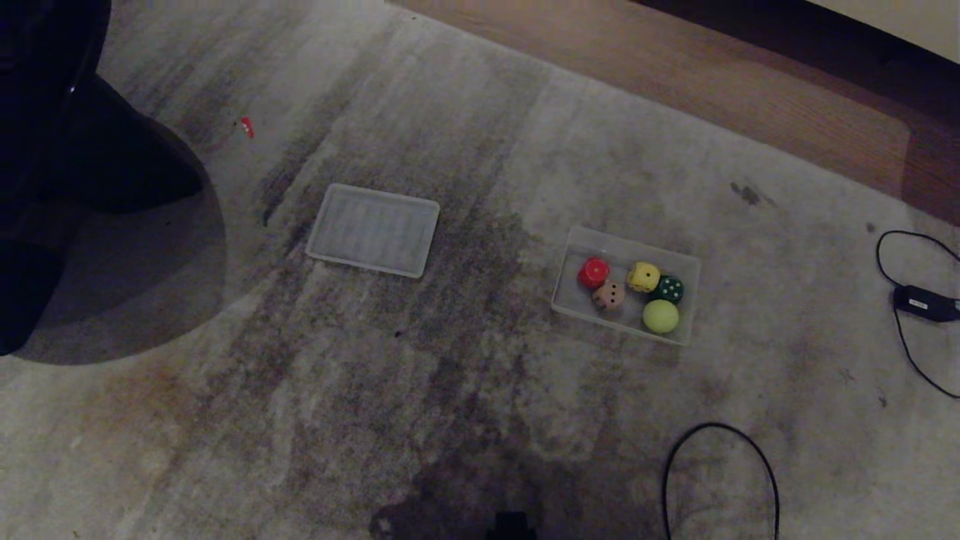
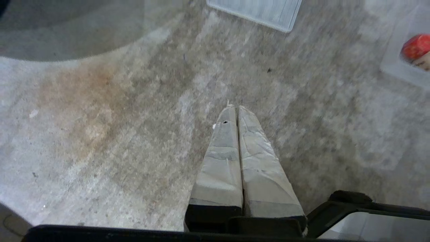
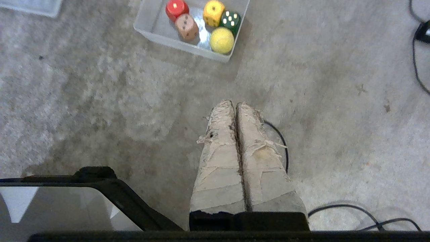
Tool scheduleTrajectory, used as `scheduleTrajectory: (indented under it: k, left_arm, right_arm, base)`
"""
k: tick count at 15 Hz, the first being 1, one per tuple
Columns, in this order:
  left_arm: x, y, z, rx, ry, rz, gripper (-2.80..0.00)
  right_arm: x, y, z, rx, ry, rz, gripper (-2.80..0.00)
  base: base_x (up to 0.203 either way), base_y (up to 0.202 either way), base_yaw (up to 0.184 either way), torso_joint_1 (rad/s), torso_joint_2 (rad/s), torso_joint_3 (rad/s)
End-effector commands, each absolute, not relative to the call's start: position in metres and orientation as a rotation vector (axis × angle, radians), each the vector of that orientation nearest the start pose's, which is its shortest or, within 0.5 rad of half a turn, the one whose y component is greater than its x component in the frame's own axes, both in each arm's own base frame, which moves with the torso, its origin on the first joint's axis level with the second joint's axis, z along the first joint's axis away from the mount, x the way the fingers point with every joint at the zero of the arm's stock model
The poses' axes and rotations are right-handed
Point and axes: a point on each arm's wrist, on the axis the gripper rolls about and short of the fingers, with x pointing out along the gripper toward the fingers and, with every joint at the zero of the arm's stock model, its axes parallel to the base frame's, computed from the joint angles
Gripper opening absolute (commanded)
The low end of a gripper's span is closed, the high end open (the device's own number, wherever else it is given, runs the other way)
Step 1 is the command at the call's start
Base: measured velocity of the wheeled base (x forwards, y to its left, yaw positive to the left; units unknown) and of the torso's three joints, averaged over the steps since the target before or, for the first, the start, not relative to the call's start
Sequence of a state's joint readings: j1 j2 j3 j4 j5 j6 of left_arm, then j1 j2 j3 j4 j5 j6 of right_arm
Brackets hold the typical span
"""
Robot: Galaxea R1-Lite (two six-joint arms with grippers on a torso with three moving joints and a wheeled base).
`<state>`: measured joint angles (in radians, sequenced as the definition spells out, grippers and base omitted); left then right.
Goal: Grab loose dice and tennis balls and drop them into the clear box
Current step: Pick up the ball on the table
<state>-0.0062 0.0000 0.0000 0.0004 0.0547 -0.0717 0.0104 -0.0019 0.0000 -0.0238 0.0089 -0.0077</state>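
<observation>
The clear box (image 1: 574, 255) (image 3: 151, 32) sits on the grey carpet right of centre. Inside it lie a red die (image 1: 593, 272) (image 3: 176, 8), a tan die (image 1: 608, 295) (image 3: 186, 27), a yellow die (image 1: 643, 277) (image 3: 213, 12), a dark green die (image 1: 667, 289) (image 3: 230, 20) and one tennis ball (image 1: 661, 316) (image 3: 221, 40). Neither arm shows in the head view. My left gripper (image 2: 235, 107) hangs shut and empty over bare carpet, the red die (image 2: 415, 47) at that view's edge. My right gripper (image 3: 234, 103) is shut, empty, short of the box.
A flat white ribbed panel (image 1: 373, 229) (image 2: 255, 11) lies on the carpet left of the box. Black cables (image 1: 720, 465) (image 1: 919, 300) run along the right and front. A dark shape (image 1: 67, 165) fills the far left. Wooden floor (image 1: 675, 67) borders the carpet behind.
</observation>
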Motion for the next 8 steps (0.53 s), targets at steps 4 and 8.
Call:
scheduleTrajectory:
  k: [4, 8]
  left_arm:
    - [-0.0226, 0.0014, 0.0751, -0.075, 0.001, 0.051, -2.8]
    - [-0.0226, 0.0014, 0.0751, -0.077, 0.001, 0.051, -2.8]
  right_arm:
    - [-0.022, 0.0, 0.075, -0.006, -0.014, 0.02, -2.8]
    - [-0.022, -0.0001, 0.075, -0.005, -0.014, 0.018, -2.8]
  base:
    - [0.0, 0.0, 0.0, 0.002, 0.0, 0.2]
    - [0.0, 0.0, 0.0, 0.002, 0.0, 0.203]
